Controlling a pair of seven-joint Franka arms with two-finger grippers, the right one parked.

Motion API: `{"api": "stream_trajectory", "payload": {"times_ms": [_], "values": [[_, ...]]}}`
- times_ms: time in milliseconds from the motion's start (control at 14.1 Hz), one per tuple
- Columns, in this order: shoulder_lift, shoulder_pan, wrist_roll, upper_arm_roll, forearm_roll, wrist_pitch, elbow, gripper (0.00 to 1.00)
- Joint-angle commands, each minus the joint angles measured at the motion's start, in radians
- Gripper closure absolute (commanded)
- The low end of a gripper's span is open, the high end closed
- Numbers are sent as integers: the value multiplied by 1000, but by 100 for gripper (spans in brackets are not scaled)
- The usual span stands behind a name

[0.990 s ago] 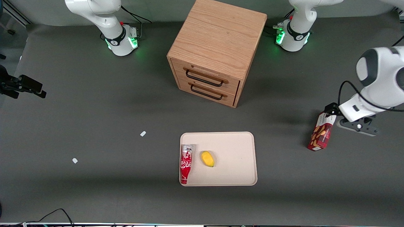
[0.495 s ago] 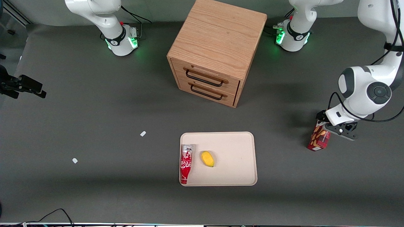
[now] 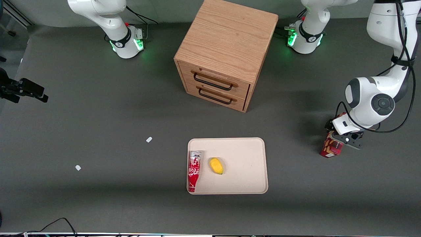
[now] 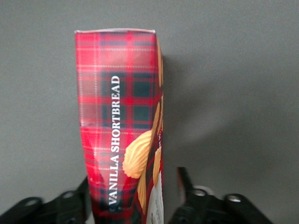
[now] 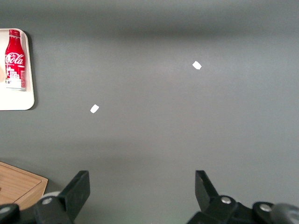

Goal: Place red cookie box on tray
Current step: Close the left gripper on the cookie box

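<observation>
The red cookie box is a slim carton in red tartan with darker squares, white "VANILLA SHORTBREAD" lettering along one narrow side and tan cookie pictures on the adjoining face. In the front view the red cookie box sits on the dark table mat directly under the gripper, at the working arm's end of the table and well apart from the tray. Its long axis runs straight away from the gripper, down toward the mat, leaning slightly.

The gripper is open, one finger on each side of the box's near end; a clear gap shows on one side, and contact on the other cannot be told.

The arm covers the box's upper part in the front view, and its near end is cut off in the wrist view. The tray carries a cola bottle and a yellow fruit.
</observation>
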Motion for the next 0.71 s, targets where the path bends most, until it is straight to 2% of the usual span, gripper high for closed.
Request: {"api": "stream_trajectory", "payload": {"times_ms": [0, 283, 636], "values": [[-11, -11, 17, 8, -10, -11, 2, 100], [-17, -14, 9, 8, -12, -50, 25, 100], [-33, -20, 5, 7, -29, -217, 135, 100]]}}
